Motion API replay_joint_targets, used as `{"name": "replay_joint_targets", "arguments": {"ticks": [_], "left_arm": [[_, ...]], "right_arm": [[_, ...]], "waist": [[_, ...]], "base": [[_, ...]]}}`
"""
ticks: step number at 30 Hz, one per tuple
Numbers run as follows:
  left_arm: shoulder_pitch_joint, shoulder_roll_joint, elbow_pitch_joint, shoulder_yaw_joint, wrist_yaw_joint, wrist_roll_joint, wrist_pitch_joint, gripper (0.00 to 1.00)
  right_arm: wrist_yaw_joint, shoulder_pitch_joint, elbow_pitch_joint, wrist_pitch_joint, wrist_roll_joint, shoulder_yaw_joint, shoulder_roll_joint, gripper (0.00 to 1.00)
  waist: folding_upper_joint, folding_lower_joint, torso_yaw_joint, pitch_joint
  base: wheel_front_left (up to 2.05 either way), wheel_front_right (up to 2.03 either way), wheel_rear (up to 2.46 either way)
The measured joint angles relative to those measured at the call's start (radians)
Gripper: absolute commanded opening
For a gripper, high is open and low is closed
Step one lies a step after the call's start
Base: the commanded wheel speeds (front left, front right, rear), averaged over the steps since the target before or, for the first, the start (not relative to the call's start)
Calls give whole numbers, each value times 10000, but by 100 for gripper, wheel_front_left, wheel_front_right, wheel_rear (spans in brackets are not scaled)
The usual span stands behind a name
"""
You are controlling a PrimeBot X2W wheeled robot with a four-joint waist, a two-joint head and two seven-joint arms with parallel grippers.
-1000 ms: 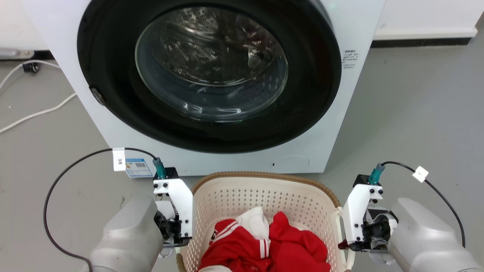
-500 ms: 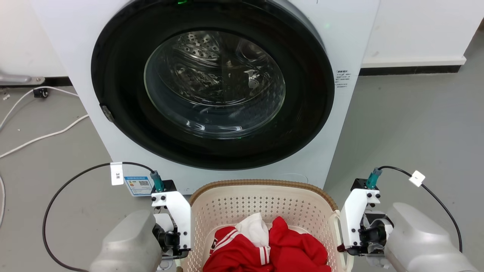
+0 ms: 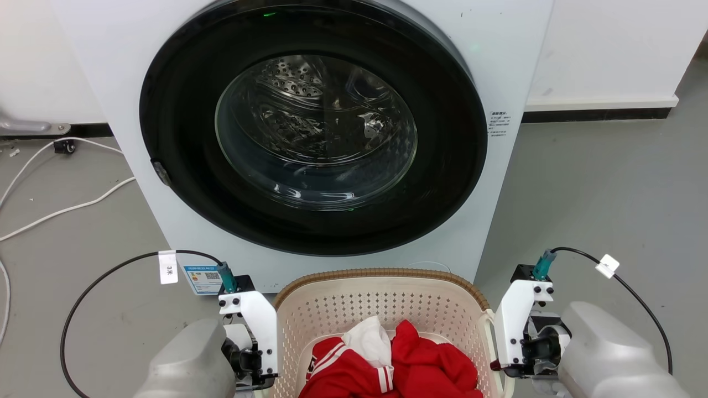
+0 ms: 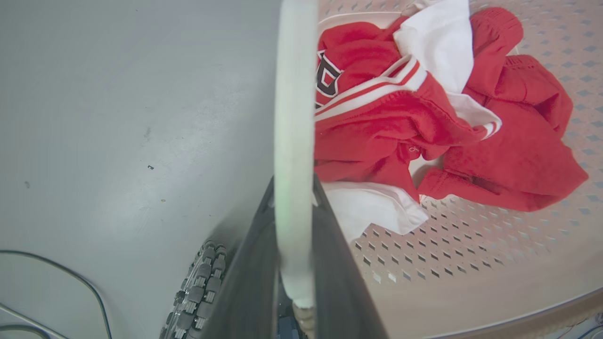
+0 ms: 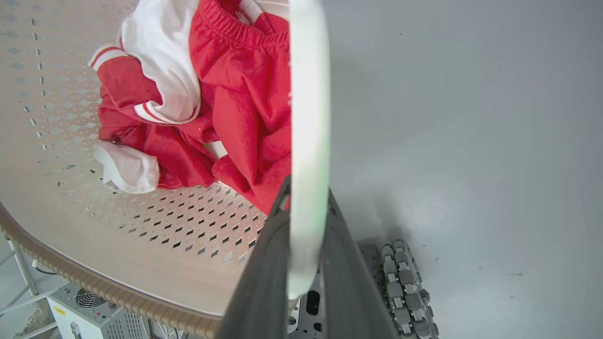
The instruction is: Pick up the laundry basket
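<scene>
2 grips locked: left gripper (image 4: 293,186) squeezes laundry basket (image 3: 381,301) handle (image 4: 292,94), right gripper (image 5: 307,186) squeezes other handle (image 5: 308,94); red clothes (image 3: 431,365) btwn em.

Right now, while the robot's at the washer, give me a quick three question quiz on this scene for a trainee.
1. True or false: the laundry basket is empty.
2. The left end effector and the right end effector each clamp: A the brown rim, B a white handle, C a cable.
3. What colour is most of the clothing?
Key: 1 false; 2 B; 3 red.
</scene>
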Motion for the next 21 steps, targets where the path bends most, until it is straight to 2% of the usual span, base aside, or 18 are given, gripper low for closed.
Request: {"name": "replay_joint_targets", "arguments": {"ticks": [21], "left_arm": [[100, 23, 31, -61, 56, -13, 8, 0]], "right_arm": [[-8, 128, 36, -136, 148, 98, 127, 0]], "waist": [[0, 1, -33, 83]], "base": [[0, 0, 0]]}}
